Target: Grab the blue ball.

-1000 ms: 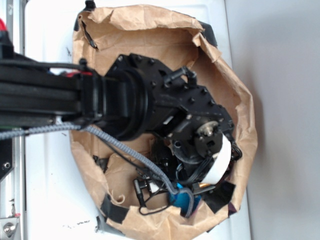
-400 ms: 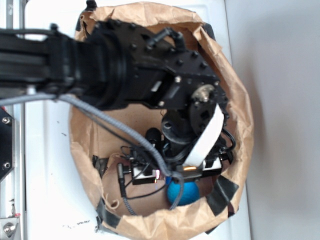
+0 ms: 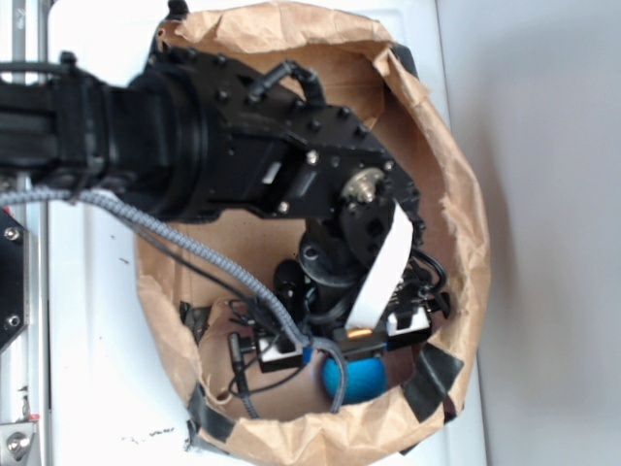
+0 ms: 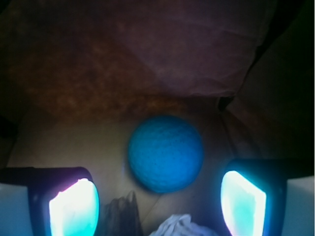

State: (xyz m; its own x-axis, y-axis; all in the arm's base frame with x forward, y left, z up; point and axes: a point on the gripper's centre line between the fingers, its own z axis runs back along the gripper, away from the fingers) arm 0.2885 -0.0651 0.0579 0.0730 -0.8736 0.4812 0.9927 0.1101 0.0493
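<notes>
Item: blue ball (image 4: 166,153), round, matte, lying on the brown floor of a paper-lined basin, ahead of the jaws and centred between their lines, not between the pads themselves; it touches neither finger. In the exterior view the blue ball (image 3: 354,377) shows just beyond the fingertips, close to the basin's near wall. Item: gripper (image 4: 157,202), jaws spread wide with a clear gap, holding nothing; both fingers (image 4: 74,209) glow pale cyan in the wrist view, one at each lower corner of the picture, the ball sitting above the gap. The gripper (image 3: 347,342) in the exterior view points down into the basin, its pale finger blocks flanking the ball's upper edge. Item: crumpled white paper wad (image 4: 181,226), only its top visible, lying between the jaws at the bottom edge of the wrist view, nearer the camera than the ball. Item: crumpled brown paper liner (image 3: 456,194), forming the basin's walls, patched with black tape at the rim. Item: black robot arm (image 3: 194,146) with grey braided cable (image 3: 184,248), reaching in from the left over a white table (image 3: 92,388).
</notes>
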